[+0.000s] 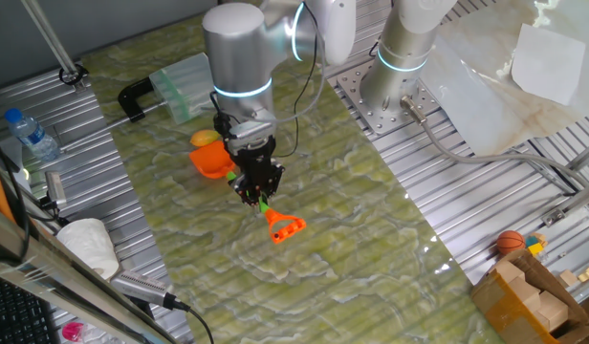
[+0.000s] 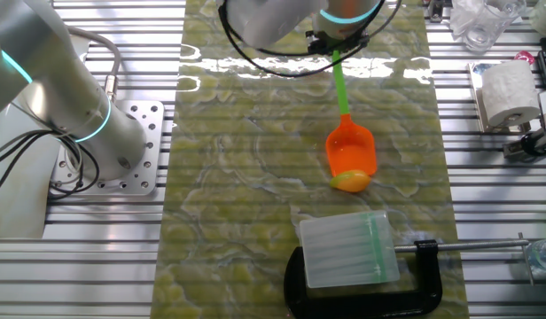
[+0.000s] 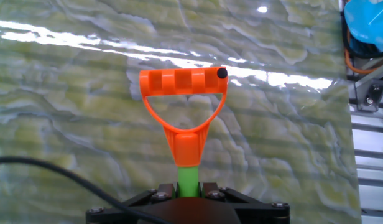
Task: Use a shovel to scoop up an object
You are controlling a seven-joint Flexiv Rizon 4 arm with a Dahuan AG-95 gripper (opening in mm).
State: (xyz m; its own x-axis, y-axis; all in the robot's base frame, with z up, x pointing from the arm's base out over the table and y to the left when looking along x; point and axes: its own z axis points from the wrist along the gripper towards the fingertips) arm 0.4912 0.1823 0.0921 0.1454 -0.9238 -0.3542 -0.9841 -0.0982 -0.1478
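My gripper [image 1: 256, 194] is shut on the green shaft of the shovel [image 1: 264, 204], near its orange D-shaped end [image 1: 284, 227]. In the hand view my gripper [image 3: 189, 186] clamps the shaft, and the D-end [image 3: 184, 84] sticks out ahead of the fingers. The orange blade [image 2: 350, 148] rests low on the green marbled table [image 2: 246, 177]. The object, a small yellow-orange lump [image 2: 352, 181], lies at the blade's front lip, touching it. In one fixed view the object [image 1: 205, 138] sits just beyond the blade [image 1: 213, 161].
A clear plastic box [image 2: 347, 250] held in a black C-clamp [image 2: 370, 283] stands just past the object. A second arm's base [image 2: 122, 133] is bolted beside the mat. A paper roll [image 2: 506, 91], a water bottle [image 1: 32, 134] and a crate with an orange ball [image 1: 510, 242] sit on the metal borders.
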